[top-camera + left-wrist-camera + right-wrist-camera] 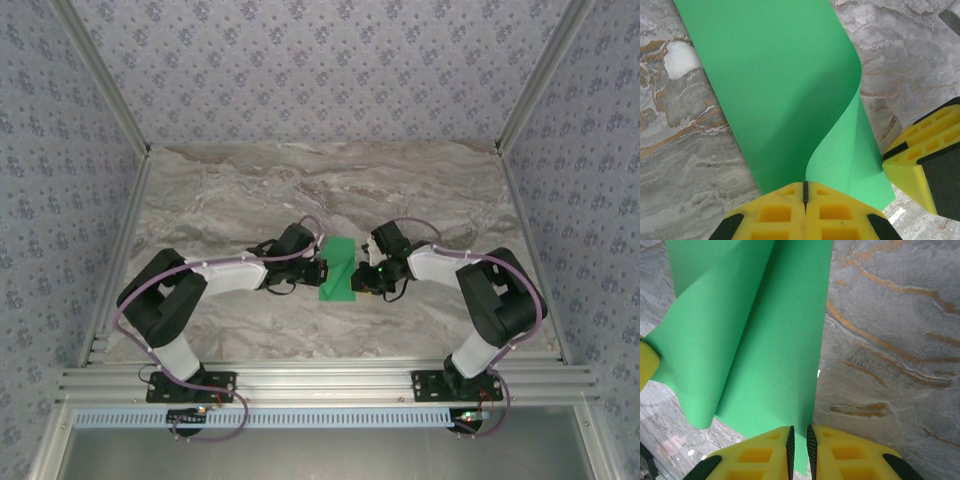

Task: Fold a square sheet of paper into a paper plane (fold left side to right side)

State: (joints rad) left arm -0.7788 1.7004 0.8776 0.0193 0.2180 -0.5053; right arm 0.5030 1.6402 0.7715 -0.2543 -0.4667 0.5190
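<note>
The square sheet of paper (337,270), bright green, lies at the table's centre between my two grippers. My left gripper (320,271) is at its left side. In the left wrist view the left gripper (805,186) is shut, and a lifted flap of the sheet (780,90) curls up into the jaw seam. My right gripper (361,273) is at the sheet's right side. In the right wrist view the right gripper (799,435) has a narrow gap between its jaws, and the sheet's (765,340) right edge runs into that gap. Part of the sheet bulges upward.
The marble tabletop (330,190) stretches beyond the sheet to the patterned back wall. A yellow finger of the right gripper (920,165) stands close to the sheet's near right corner. An aluminium rail (320,380) runs along the near edge by the arm bases.
</note>
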